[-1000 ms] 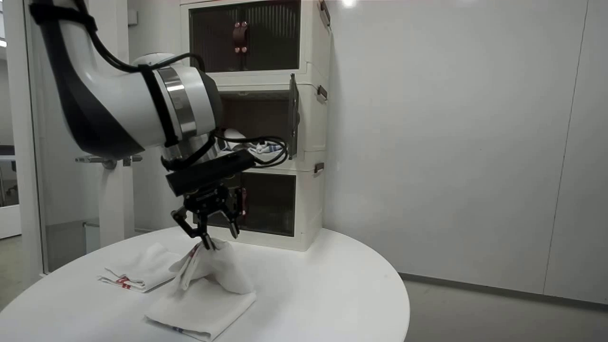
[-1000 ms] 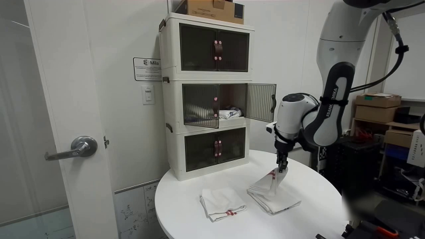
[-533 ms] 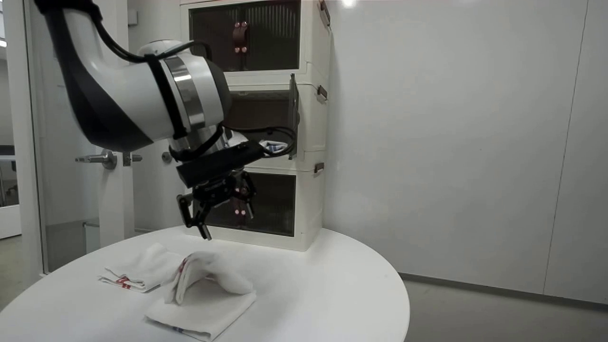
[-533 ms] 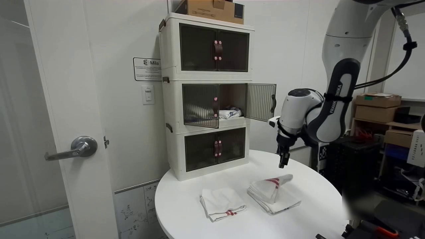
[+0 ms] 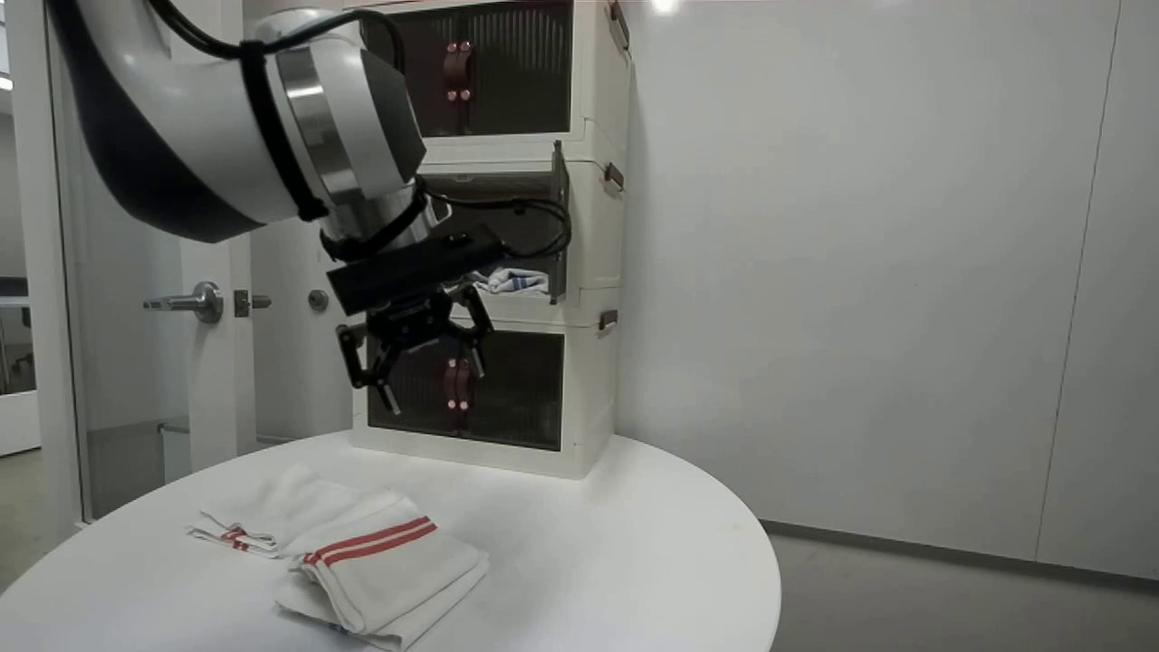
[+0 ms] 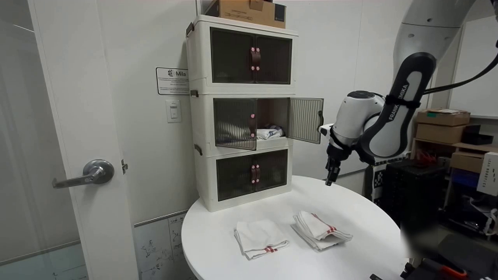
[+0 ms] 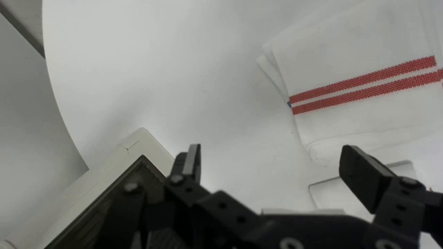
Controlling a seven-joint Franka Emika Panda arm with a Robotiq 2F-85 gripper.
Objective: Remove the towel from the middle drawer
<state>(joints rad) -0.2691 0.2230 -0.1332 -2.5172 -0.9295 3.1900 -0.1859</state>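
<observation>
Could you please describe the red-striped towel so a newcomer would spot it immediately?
Start at the tall white cabinet, then drop to the round table beneath it. The red-striped towel lies folded there, two red bands across its upper face; the smaller cloth beside it shows just small red marks near one edge.

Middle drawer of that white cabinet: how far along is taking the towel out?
Looks done: the red-striped towel lies outside the middle drawer. In hand: nothing; the end effector is open and empty. Left: probably nothing, unless the blue-striped cloth inside the drawer counts too.
</observation>
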